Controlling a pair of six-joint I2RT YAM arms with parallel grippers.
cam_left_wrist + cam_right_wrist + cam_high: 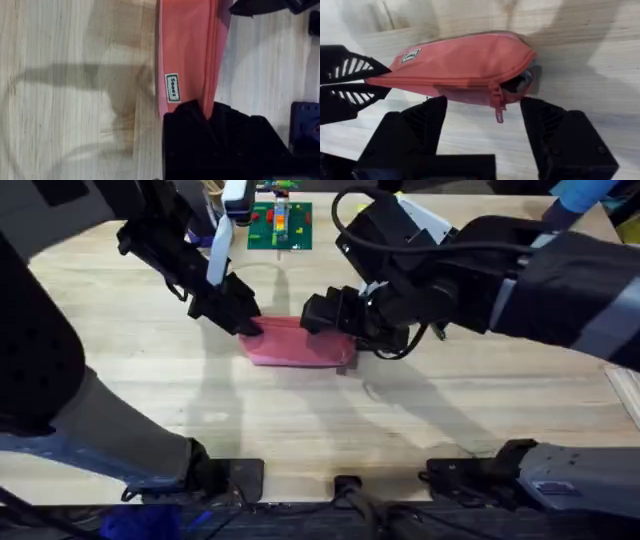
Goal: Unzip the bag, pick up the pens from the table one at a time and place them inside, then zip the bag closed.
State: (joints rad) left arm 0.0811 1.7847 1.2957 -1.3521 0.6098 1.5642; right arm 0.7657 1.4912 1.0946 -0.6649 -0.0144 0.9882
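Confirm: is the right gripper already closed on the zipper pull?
No. In the right wrist view the right gripper is open, its jaws spread to either side of the zipper pull hanging from the bag.

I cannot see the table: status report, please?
Left gripper shut on bag end. Right gripper open at zipper pull. Nothing blocking.

Bright even light; soft arm shadows on table [150, 380]; near arms blurred, wrist views soft.
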